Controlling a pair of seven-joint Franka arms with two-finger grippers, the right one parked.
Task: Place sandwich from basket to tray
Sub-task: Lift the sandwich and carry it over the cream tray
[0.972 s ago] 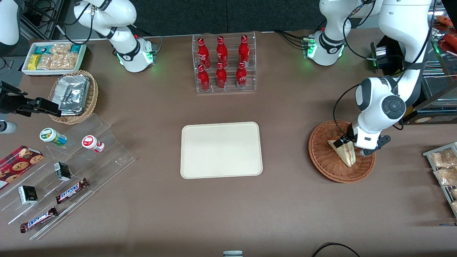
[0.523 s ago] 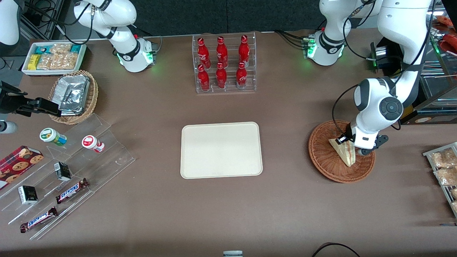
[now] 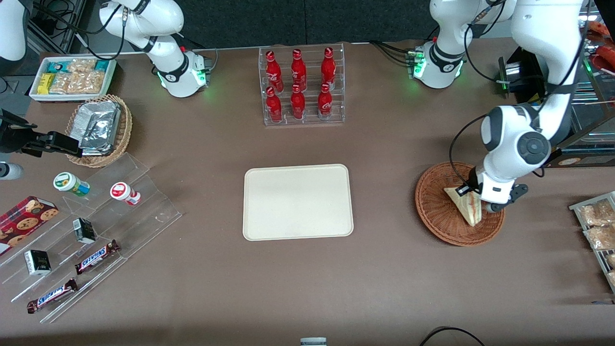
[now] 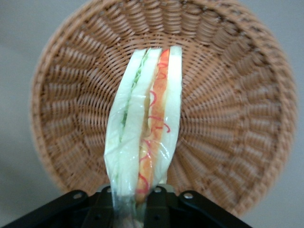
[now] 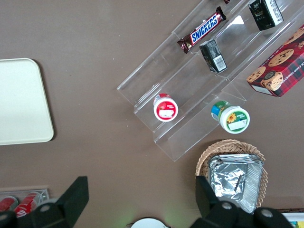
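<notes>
One sandwich [image 3: 466, 207] is in play: a wrapped triangular wedge, pale bread with red and light filling along its cut edge, and I have it. It sits over the one reddish-brown woven basket [image 3: 444, 226], toward my working arm's end of the table. From my wrist camera the sandwich [image 4: 145, 142] stands edge-on against the basket's weave [image 4: 228, 109], its end pinched between my two fingers [image 4: 159, 202]. My gripper [image 3: 473, 198] is clenched on it, jaws only as far apart as the wedge is thick. Whether the wedge's tip touches the weave I cannot tell.

One cream tray [image 3: 298, 202] lies flat at the table's middle, well apart from the basket, with nothing on it; the parked arm's camera catches two rounded corners of it [image 5: 21, 102].

Farther from the front camera than the tray stands one clear rack holding six red bottles [image 3: 301, 84]. Toward the parked arm's end: one lighter wicker basket of foil packets [image 3: 99, 129], one white box of snack packets [image 3: 72, 77], two round tubs [image 3: 71, 184] on a clear stepped stand, two Snickers bars [image 3: 96, 256], two small dark cartons [image 3: 84, 229], and one red cookie box [image 3: 24, 218]
</notes>
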